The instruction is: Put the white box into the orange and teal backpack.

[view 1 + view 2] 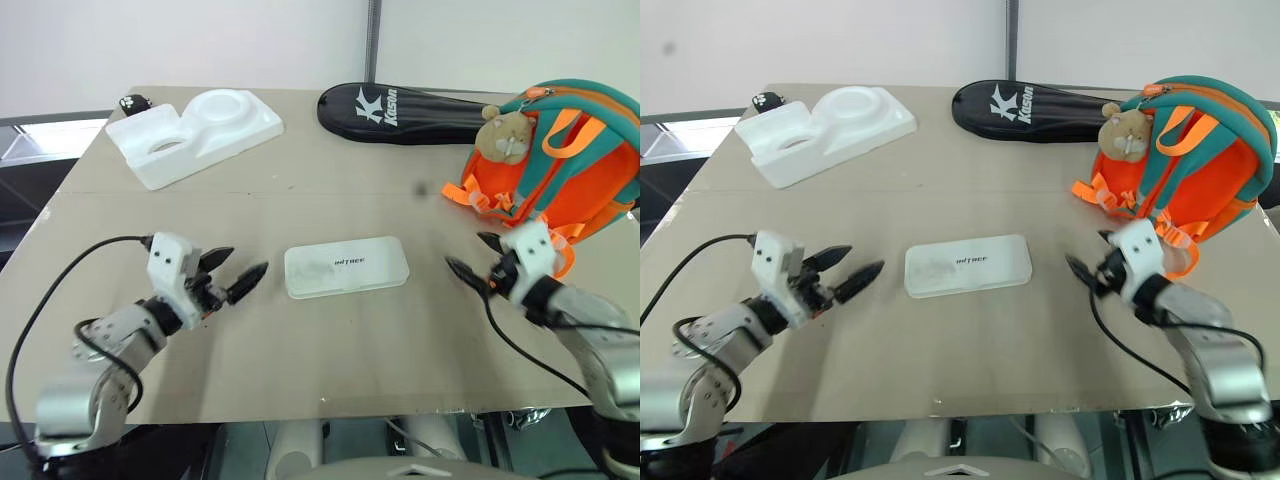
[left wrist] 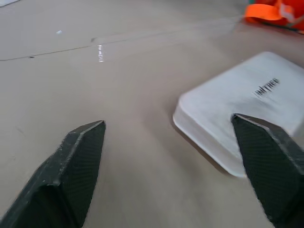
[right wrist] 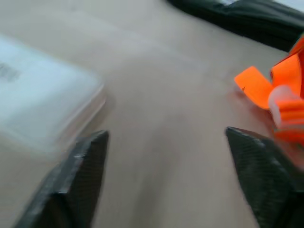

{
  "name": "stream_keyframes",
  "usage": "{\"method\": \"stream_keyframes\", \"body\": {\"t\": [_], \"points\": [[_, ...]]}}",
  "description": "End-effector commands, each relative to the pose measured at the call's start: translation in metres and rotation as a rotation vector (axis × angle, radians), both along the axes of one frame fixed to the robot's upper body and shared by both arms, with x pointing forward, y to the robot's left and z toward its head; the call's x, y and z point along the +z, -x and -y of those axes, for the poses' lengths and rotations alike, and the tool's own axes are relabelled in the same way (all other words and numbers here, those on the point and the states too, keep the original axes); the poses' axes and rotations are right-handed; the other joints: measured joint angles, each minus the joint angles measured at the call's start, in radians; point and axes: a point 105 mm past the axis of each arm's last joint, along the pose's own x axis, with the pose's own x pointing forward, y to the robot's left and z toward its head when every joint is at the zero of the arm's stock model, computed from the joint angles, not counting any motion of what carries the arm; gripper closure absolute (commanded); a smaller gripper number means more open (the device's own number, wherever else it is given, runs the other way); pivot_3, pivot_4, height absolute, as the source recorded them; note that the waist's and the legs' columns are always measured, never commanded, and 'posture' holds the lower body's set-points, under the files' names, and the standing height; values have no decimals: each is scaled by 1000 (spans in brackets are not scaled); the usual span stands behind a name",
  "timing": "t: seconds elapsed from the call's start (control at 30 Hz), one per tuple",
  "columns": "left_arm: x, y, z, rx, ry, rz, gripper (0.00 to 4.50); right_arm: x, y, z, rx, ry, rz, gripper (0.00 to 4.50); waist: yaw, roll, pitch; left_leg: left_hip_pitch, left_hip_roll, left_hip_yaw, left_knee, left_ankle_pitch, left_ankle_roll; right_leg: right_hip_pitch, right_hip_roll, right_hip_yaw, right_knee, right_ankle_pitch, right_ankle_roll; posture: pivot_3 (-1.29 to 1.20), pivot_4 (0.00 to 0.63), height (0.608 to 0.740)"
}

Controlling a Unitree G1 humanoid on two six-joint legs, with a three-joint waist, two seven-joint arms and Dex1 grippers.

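Observation:
The white box lies flat in the middle of the table, dark lettering on its lid. My left gripper hovers just to its left, open and empty, fingers pointing at the box's near end. To the right of the box my right gripper is open and empty too, a short gap away from it. The orange and teal backpack stands at the table's right edge behind the right gripper, with a tan teddy-bear charm hanging on its front.
A bulky white foam tray with round hollows sits at the back left. A long black racket bag lies along the back edge. A black cable loops from my left arm over the table's left side.

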Motion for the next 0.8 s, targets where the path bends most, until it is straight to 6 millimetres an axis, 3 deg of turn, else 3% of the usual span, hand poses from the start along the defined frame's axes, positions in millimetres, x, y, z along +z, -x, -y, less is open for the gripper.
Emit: {"method": "stream_keyframes", "body": {"t": [0.03,0.13,0.17,0.33,0.47,0.57,0.77,0.8], "points": [[-13,-2,11,41,-24,-36,2426,-10,-10,-10,-81,39,-15,2796,2,-1,-1,0,0,0,0,0,0,0,0,0,0,1,1,0,150,740],[-33,-8,17,112,-51,-88,3938,-26,-15,-26,-69,81,-37,4365,5,-1,-1,-2,-1,0,-1,0,0,-1,0,0,0,2,4,0,150,740],[-36,-10,18,130,-56,-99,4469,-31,-16,-30,-57,90,-47,4500,5,-1,-1,-3,-1,0,-1,0,0,-1,0,0,-1,2,4,0,150,740],[-42,-16,44,77,-46,-111,4469,-40,-16,-51,45,86,-78,4500,0,-1,-1,-3,-1,-1,-1,0,0,-2,0,0,-1,2,4,0,150,740],[-38,-21,58,-8,-61,-94,4469,-39,8,-66,255,48,-115,4500,3,-1,-1,-2,-1,-2,0,0,0,0,0,-1,0,2,4,0,150,740],[-38,-21,55,-22,-81,-97,4469,-37,14,-59,260,45,-125,4500,0,-1,-1,-2,-1,-1,0,0,0,0,0,-1,0,2,4,0,150,740],[-40,-7,44,-92,-69,-142,4469,-39,3,-36,137,90,-103,4500,-2,-1,-1,-1,-1,-1,-1,0,0,-1,0,0,0,2,3,0,150,740],[-38,-4,34,-88,-52,-155,4469,-39,1,-32,116,98,-100,4500,-3,-1,-1,-1,-1,-1,-1,0,0,-1,0,0,0,1,2,0,150,740]]}}
